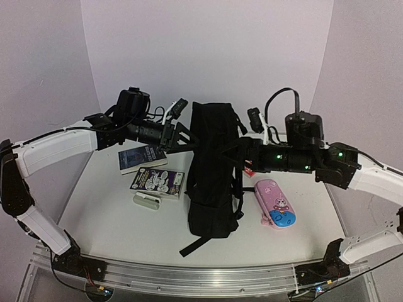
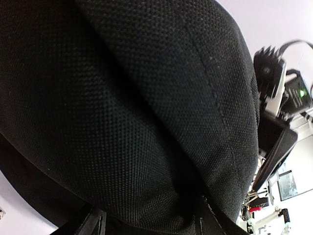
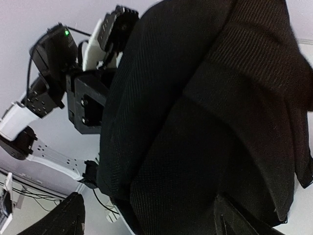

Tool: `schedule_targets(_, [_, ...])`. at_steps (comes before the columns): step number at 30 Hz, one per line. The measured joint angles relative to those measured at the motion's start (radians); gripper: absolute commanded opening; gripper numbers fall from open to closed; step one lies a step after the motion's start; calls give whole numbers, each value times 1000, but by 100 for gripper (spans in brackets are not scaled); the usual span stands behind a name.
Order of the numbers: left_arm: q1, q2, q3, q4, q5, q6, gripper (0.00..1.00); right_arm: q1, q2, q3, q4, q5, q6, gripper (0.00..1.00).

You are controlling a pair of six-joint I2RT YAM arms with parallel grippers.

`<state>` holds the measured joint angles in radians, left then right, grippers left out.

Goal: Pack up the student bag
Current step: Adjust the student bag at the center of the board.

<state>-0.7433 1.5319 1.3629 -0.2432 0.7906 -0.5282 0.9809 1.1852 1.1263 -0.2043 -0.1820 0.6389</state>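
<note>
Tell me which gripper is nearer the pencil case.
Right: the right gripper is on the case's side of the bag; the left gripper is on the far side.

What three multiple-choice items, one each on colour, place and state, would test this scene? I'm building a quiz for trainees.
1. The student bag is: A black; B red; C green.
2. The pencil case lies: A left of the bag; B right of it; C on top of it.
3. The dark blue book is: A inside the bag; B held aloft; C flat on the table.
Key: A, black fabric fills both wrist views; B, it sits at the bag's right in the top view; C, it rests beside the bag.
</note>
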Motion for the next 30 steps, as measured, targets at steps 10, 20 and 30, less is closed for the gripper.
schedule_targets(10, [-5, -34, -51, -14, -1, 61, 65, 17, 70, 7, -25, 190, -54, 0])
schedule_targets(20, [-81, -159, -207, -112, -77, 138, 68, -236, 126, 57, -25, -2, -201, 0])
schedule_targets(30, [-105, -163, -212, -150, -167, 166, 62, -254, 163, 80, -16, -68, -237, 0])
